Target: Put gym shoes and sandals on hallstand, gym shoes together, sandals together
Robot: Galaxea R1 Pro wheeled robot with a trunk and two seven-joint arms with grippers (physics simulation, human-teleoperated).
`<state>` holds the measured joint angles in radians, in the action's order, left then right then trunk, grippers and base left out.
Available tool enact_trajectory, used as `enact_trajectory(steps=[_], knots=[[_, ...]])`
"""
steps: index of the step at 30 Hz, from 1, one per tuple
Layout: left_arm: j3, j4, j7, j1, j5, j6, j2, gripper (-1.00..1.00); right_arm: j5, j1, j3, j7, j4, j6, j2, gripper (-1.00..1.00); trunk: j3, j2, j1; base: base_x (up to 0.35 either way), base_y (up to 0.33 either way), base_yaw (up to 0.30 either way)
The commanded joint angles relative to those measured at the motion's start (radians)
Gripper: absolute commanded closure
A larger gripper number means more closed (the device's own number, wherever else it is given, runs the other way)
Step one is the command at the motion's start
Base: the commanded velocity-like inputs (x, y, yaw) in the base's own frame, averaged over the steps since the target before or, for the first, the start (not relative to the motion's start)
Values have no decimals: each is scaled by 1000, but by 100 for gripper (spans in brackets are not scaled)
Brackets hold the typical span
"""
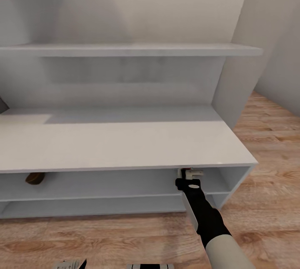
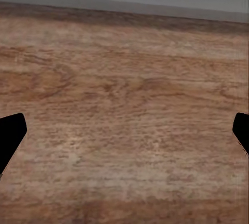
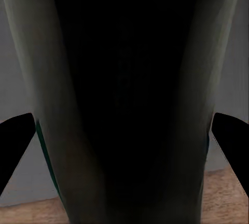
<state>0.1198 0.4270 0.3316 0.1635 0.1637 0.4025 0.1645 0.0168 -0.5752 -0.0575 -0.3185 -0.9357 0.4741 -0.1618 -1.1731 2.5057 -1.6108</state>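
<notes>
The left gripper (image 2: 124, 135) hangs wide open and empty over the corridor floor (image 2: 124, 78), while the right gripper (image 3: 124, 135), fingertips wide, reaches a gym shoe (image 3: 124, 99) lengthwise into the hallstand (image 1: 125, 144)'s upper right slot, a sandal (image 1: 35, 178) far left.

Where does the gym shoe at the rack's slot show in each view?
Head: gym shoe, a small white-and-red bit in the upper slot of the rack, near its right end.
Right wrist: the same shoe, close up, dark, with a teal sole edge.
Left wrist: floor planks.
Shared landmark: the wood floor, seen in all three views.
</notes>
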Motion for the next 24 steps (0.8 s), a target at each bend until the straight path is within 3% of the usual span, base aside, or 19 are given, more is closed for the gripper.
enact_trajectory(steps=[1,22,23,24], knots=[[3,-1,9,1,9,-1,0,-100,0,0,-2,-4,46,6,1,100,-1,0,0,204,0,0],[3,-2,9,1,10,-1,0,-100,0,0,-1,-4,46,5,1,100,-1,0,0,29,0,0],[3,-2,9,1,10,-1,0,-100,0,0,-1,-4,46,5,1,-100,-1,0,0,0,0,0],[3,-2,9,1,10,-1,1,-100,0,0,-1,-4,46,5,1,-100,-1,0,0,0,0,0]])
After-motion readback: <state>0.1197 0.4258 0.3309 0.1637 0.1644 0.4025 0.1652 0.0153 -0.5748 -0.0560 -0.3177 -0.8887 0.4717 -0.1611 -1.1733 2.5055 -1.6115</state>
